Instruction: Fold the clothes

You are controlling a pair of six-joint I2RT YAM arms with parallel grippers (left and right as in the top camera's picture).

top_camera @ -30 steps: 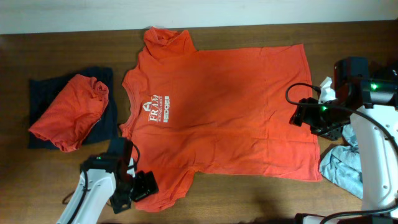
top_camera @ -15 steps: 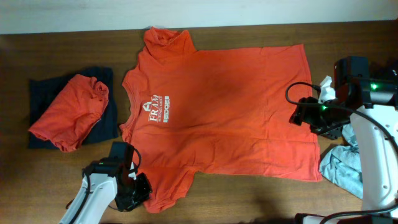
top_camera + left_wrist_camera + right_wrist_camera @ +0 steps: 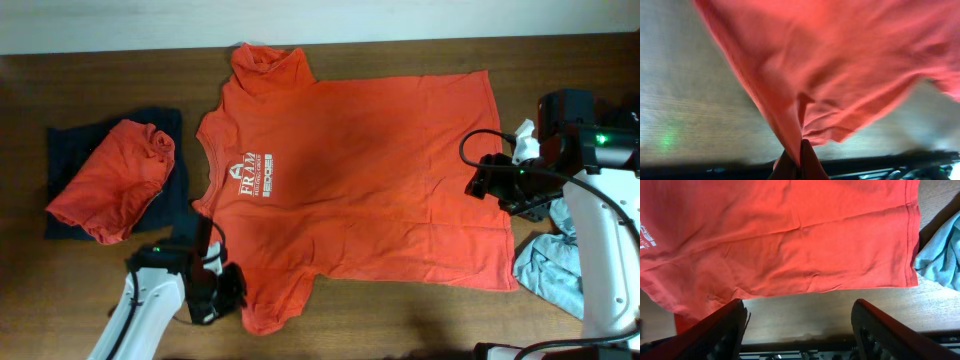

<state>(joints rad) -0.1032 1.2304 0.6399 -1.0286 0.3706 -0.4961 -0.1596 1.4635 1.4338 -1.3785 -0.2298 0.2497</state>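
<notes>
A red-orange T-shirt [image 3: 370, 170] with white chest print lies spread flat across the middle of the table. My left gripper [image 3: 226, 289] is at its near sleeve, shut on a pinch of the red-orange cloth [image 3: 790, 75]. In the left wrist view the fabric runs down between the closed left gripper [image 3: 800, 151]. My right gripper [image 3: 498, 188] hovers over the shirt's hem end, open. In the right wrist view the right gripper [image 3: 799, 307] is above bare wood, just off the shirt's edge [image 3: 790, 235].
A folded red-orange garment [image 3: 112, 178] lies on a navy one [image 3: 172, 200] at the left. A crumpled grey-blue garment [image 3: 548, 266] sits at the right, by the shirt's hem corner, also seen as a grey-blue garment [image 3: 942, 255]. The wooden table [image 3: 400, 320] shows along the front.
My left gripper has shut on the near sleeve and shifted slightly up and right, bunching the sleeve edge. The right arm has not moved.
</notes>
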